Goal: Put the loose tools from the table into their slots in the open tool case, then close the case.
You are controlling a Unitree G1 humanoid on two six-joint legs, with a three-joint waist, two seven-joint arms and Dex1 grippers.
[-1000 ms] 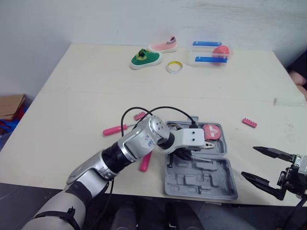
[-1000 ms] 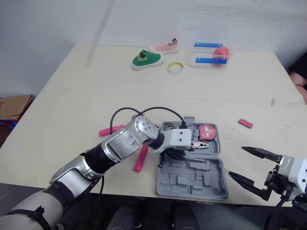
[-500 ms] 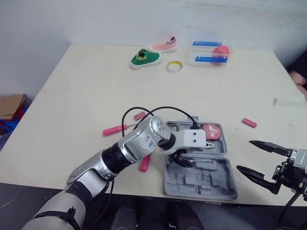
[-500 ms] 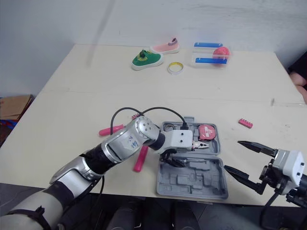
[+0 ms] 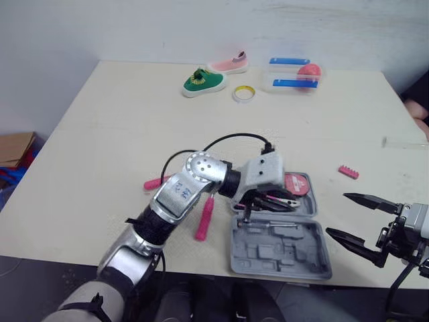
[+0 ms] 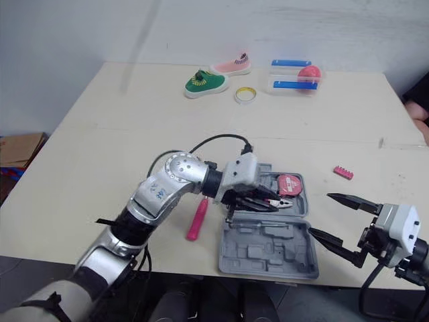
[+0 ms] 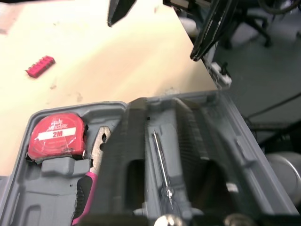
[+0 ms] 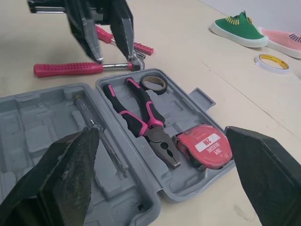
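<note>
A pink-handled tool (image 5: 155,182) and a pink-handled hammer (image 5: 204,220) are seen lying loose on the table (image 5: 134,114), just left of the open tool case (image 5: 281,253). The left gripper (image 5: 251,206) is held over the case with fingers nearly closed, nothing grasped. Pliers (image 8: 141,110) and a tape measure (image 5: 293,184) are seated in slots. Further right, a pink bit strip (image 5: 348,171) lies loose, and the right gripper (image 5: 336,215) is held agape, empty, beside the case.

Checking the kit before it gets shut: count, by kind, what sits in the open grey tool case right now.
Pliers: 1
Tape measure: 1
Black tape roll: 1
Clear-handled screwdriver: 1
Total: 4
</note>
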